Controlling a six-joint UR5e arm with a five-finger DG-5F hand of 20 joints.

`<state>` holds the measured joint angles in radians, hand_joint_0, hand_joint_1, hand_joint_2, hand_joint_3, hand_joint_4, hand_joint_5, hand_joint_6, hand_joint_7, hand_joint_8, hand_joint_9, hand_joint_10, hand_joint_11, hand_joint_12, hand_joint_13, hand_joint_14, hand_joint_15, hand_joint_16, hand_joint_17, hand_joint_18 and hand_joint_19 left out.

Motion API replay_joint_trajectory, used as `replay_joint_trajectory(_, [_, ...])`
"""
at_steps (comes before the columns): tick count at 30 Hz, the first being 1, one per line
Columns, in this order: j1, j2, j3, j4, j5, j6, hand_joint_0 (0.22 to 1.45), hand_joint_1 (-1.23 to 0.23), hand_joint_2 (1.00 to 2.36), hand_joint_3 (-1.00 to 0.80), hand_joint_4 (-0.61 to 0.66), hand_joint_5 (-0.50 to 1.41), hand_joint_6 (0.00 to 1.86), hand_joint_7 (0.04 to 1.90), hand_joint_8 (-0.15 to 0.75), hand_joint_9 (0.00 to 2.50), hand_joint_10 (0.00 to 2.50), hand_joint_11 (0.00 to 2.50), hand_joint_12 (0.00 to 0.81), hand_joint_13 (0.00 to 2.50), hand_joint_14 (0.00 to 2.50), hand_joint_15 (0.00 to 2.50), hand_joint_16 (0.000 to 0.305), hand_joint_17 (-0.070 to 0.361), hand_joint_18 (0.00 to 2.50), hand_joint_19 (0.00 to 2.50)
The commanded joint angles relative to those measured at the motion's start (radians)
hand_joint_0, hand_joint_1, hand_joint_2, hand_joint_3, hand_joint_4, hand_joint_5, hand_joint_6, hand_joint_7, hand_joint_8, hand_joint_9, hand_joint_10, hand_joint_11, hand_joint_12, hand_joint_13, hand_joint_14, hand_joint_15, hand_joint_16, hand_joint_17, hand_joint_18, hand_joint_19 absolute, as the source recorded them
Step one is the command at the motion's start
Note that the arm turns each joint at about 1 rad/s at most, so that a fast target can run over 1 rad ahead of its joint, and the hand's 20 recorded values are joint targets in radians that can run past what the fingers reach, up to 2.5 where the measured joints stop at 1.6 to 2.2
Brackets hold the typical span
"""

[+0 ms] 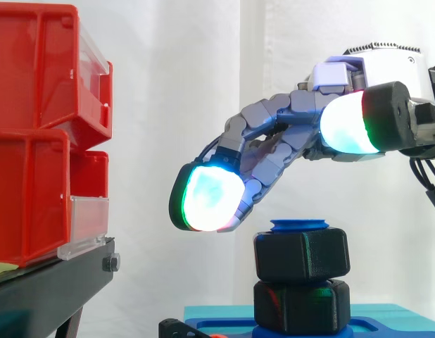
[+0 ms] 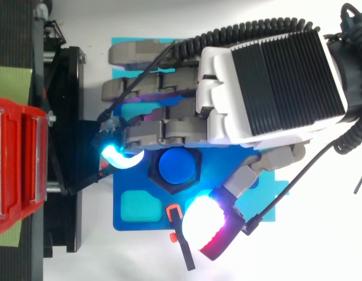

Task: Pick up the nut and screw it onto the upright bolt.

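Observation:
A blue upright bolt (image 1: pixel 300 225) stands on a blue base plate (image 1: pixel 386 325). Two black hex nuts sit on it, an upper nut (image 1: pixel 302 255) just under the bolt's top and a lower nut (image 1: pixel 302 304) at the base. From above, the bolt's top (image 2: pixel 178 167) shows inside the black upper nut (image 2: pixel 194 175). My hand (image 1: pixel 274 141) hovers just above and to the left of the bolt, fingers stretched out and gently bent, thumb held apart. It is open, holds nothing, and does not touch the nut. In the top view the hand (image 2: pixel 269 82) covers the far half of the plate.
Stacked red bins (image 1: pixel 34 127) rest on a black stand (image 1: pixel 48 289) at the left, close to the glowing fingertips. The base plate (image 2: pixel 125 225) has teal pockets (image 2: pixel 137 205). A small black and orange part (image 2: pixel 181 240) lies at its near edge.

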<state>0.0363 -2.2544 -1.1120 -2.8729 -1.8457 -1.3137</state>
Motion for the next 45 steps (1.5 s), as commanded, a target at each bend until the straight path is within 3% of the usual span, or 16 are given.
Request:
replay_joint_trajectory(1, [0.002,-0.002,-0.002,0.0,0.0,0.002,0.44,-0.27,1.0,-0.5,0.17,-0.13,0.5,0.71,0.272,0.71,0.0,0.0,0.403,0.34,0.0,0.0,0.063,0.142,0.05,0.02])
replay_joint_trajectory(5, [0.002,-0.002,-0.002,-0.003,0.0,0.001,0.45,-0.27,1.0,-0.5,0.17,-0.12,0.5,0.72,0.276,0.73,0.0,0.0,0.404,0.35,0.0,0.0,0.063,0.141,0.08,0.03])
replay_joint_trajectory(11, [0.004,-0.002,-0.043,0.041,0.0,0.005,0.45,-0.27,1.0,-0.5,0.19,-0.12,0.5,0.74,0.279,0.75,0.0,0.0,0.405,0.37,0.0,0.0,0.063,0.141,0.1,0.04])
replay_joint_trajectory(23, [0.004,-0.001,-0.045,0.043,0.0,0.014,0.45,-0.26,1.0,-0.5,0.21,-0.09,0.5,0.87,0.288,0.81,0.0,0.01,0.403,0.41,0.0,0.0,0.062,0.139,0.14,0.03])
replay_joint_trajectory(37, [-0.016,-0.001,-0.043,0.043,-0.015,0.014,0.46,-0.25,1.0,-0.5,0.2,-0.01,0.5,1.22,0.311,0.99,0.0,0.07,0.394,0.53,0.0,0.0,0.055,0.124,0.26,0.0])
replay_joint_trajectory(45, [-0.03,0.001,-0.038,0.035,-0.029,0.013,0.47,-0.24,1.0,-0.5,0.17,0.04,0.5,1.36,0.302,1.25,0.0,0.11,0.375,0.69,0.0,0.0,0.05,0.113,0.42,0.02])
